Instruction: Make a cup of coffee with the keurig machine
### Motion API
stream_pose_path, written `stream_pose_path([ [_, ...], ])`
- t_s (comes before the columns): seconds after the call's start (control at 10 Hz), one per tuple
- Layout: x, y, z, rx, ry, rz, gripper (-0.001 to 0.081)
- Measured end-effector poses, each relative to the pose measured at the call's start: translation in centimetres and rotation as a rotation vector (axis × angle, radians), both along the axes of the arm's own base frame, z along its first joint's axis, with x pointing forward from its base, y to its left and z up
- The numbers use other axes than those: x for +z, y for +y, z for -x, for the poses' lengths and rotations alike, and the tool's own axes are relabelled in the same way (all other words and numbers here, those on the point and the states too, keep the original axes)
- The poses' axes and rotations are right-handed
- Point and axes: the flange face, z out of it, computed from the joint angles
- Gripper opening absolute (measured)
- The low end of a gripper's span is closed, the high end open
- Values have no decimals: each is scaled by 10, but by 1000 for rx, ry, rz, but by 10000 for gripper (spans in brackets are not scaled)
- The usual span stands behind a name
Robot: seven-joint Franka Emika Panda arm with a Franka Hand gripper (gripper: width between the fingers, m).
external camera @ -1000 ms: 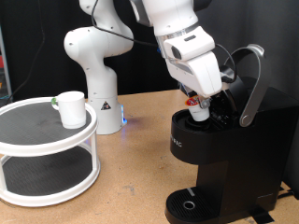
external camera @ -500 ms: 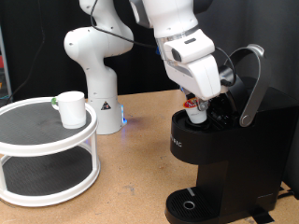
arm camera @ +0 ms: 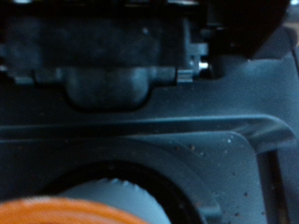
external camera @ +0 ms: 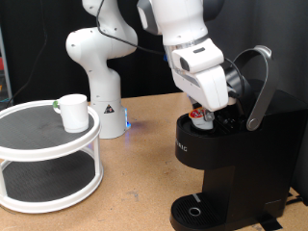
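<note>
The gripper (external camera: 204, 112) pinches the pod (external camera: 199, 116) into the open keurig machine (external camera: 226, 154); the cup (external camera: 71, 111) waits at nine o'clock, unfilled.

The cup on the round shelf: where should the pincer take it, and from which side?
Grip the cup by its rim wall from above: it stands upright and open-topped on the white shelf's upper tier, nothing over it. Its handle is visible on the left.
</note>
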Motion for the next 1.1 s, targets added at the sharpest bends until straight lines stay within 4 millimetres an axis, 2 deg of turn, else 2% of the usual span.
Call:
stream_pose_path([
  [0.6,-16,9,-9,-6,33,32,449],
  [0.8,-19,10,-12,-16,29,26,732],
  [0.9,-17,10,-14,-27,23,13,732],
  [1.0,-15,9,-15,-44,11,-8,790],
  [1.1,-13,8,-17,-57,-2,-32,790],
])
